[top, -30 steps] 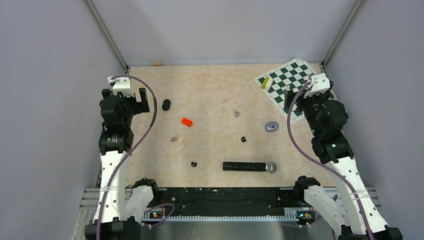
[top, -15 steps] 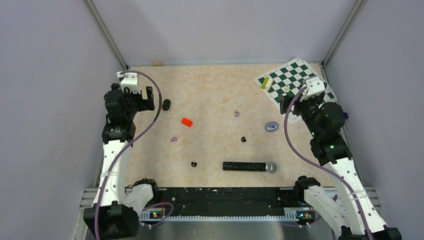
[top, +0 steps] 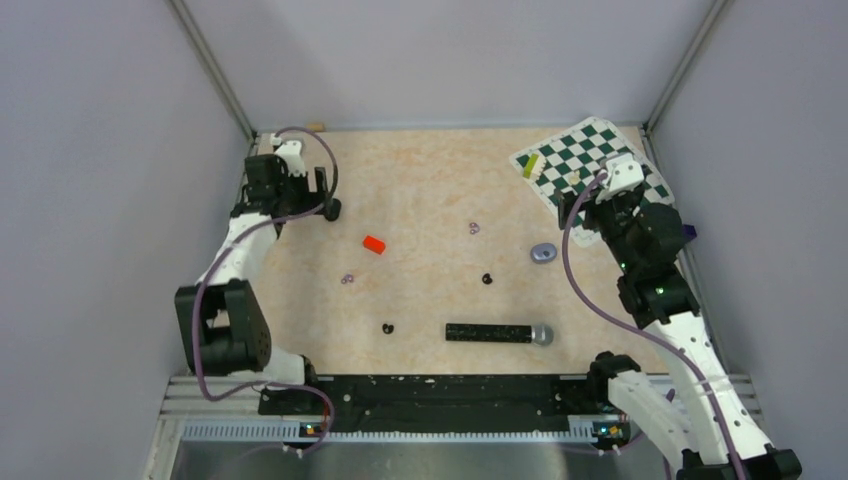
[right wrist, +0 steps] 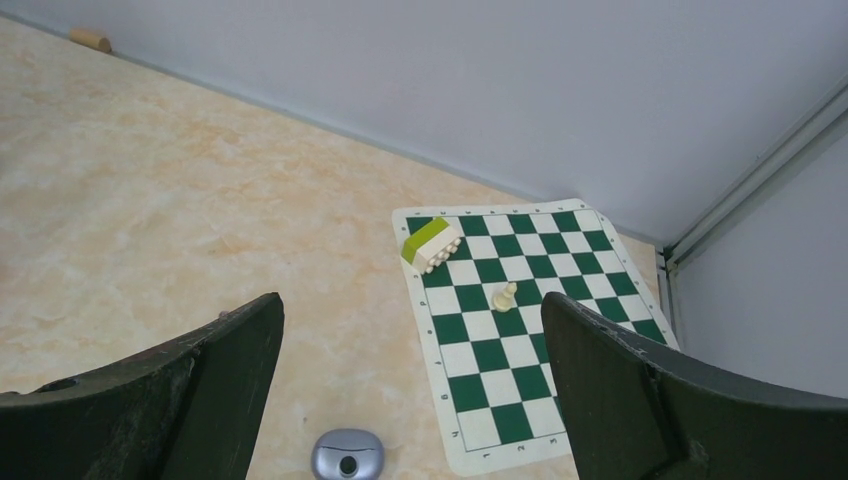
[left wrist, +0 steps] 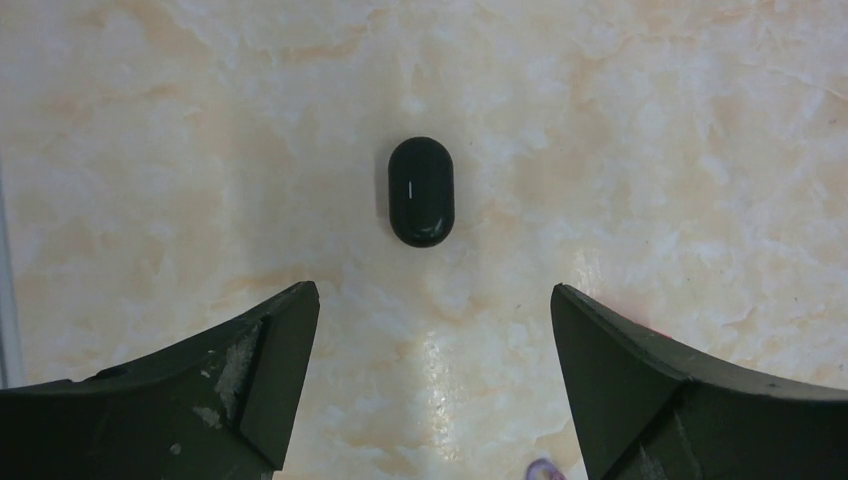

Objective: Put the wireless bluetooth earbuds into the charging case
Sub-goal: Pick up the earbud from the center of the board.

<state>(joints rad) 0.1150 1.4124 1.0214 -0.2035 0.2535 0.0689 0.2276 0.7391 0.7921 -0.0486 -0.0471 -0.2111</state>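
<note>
**Operator:** Report the left gripper (left wrist: 432, 300).

**Technician:** The jaws are spread wide with nothing between them, and the fingers point down at the table (left wrist: 650, 120). The charging case (left wrist: 421, 190) lies flat at the centre of the left wrist view, just above the gap and touching neither finger.

**Operator:** Markings on the case?

**Technician:** One short white dash runs along its long axis, in the upper half. The shell is glossy black. Any finer lettering is too small to read.

**Operator:** Right gripper (right wrist: 411, 305)?

**Technician:** Likewise wide open and empty. It is held above the table at the right of the top view, well apart from the case.

**Operator:** Earbud positions?

**Technician:** In the top view, the first earbud (top: 487, 278) lies right of centre. The second earbud (top: 387, 327) lies lower and left of centre, near the left end of the black microphone (top: 498, 332). Both are well apart from the case, which sits at upper left.

**Operator:** Surface and room?

**Technician:** The tabletop is beige with a marbled pattern and a slight sheen.
- A green-and-white chessboard mat (right wrist: 510, 340) lies at upper right. It carries a green-and-white brick (right wrist: 431, 244) and a pale chess piece (right wrist: 506, 295).
- A grey-blue disc (right wrist: 347, 455) rests near the mat's lower left corner.
- A red block (top: 374, 243) sits right of and below the case.
- Pale lavender walls (top: 450, 60) close the left, far and right sides of the table.
</note>
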